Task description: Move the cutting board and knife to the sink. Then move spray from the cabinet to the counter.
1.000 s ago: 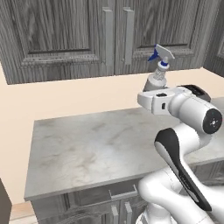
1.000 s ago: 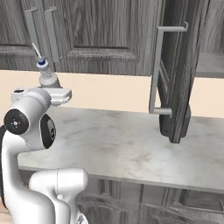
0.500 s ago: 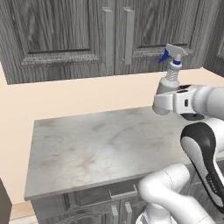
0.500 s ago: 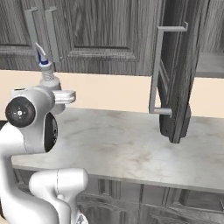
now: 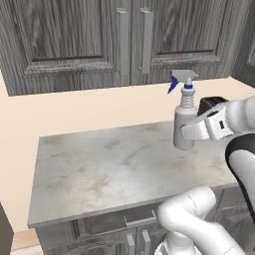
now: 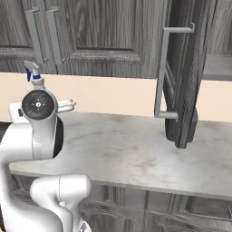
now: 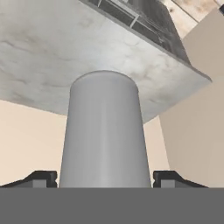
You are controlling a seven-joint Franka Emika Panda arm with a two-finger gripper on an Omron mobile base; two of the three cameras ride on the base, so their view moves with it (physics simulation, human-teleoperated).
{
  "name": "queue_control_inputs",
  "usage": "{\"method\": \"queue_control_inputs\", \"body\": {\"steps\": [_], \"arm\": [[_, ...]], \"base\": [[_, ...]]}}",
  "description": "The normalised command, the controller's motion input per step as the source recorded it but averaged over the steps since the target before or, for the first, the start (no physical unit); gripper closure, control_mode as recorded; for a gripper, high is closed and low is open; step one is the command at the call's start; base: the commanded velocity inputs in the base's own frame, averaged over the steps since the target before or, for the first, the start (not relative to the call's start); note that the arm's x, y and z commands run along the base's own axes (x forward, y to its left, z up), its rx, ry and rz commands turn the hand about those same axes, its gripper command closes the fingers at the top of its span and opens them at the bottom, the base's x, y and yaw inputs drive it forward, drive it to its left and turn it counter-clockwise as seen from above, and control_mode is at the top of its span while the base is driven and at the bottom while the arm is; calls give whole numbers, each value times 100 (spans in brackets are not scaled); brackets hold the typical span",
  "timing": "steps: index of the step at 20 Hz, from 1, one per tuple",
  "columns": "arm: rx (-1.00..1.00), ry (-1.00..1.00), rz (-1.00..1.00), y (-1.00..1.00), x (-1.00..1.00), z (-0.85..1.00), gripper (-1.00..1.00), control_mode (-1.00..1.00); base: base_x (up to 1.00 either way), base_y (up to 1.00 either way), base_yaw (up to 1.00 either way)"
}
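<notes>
Spray [image 5: 185, 122] sits mid-right in the left base view, upright over the counter [image 5: 109, 169], body pinched in the gripper [image 7: 105, 177]. Hand view shows only its plain grey body between the two fingertips [image 7: 40, 178]; right base view catches the open cabinet [image 6: 183, 68] door.

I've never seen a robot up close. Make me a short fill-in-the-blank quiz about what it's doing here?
1. The gripper holds a pale grey ____ bottle with a white neck.
2. The spray's trigger nozzle is coloured ____.
3. The spray is over the marbled ____, below the cabinet.
4. In the right base view, one cabinet door stands ____.

Missing words: spray; blue; counter; open
</notes>
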Motion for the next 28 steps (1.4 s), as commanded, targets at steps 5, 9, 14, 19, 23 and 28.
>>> {"method": "queue_control_inputs", "body": {"steps": [5,9,14,19,23,28], "arm": [[-18,1,9,90,-2,-73,100,-100],[-10,11,5,78,3,-57,100,-100],[-6,20,5,55,23,-47,100,-100],[0,14,8,4,40,-8,100,-100],[5,12,17,-35,48,-7,100,-100],[5,3,16,-31,28,-14,100,-100]], "base": [[0,0,0],[0,0,0],[0,0,0],[0,0,0],[0,0,0],[0,0,0]]}}
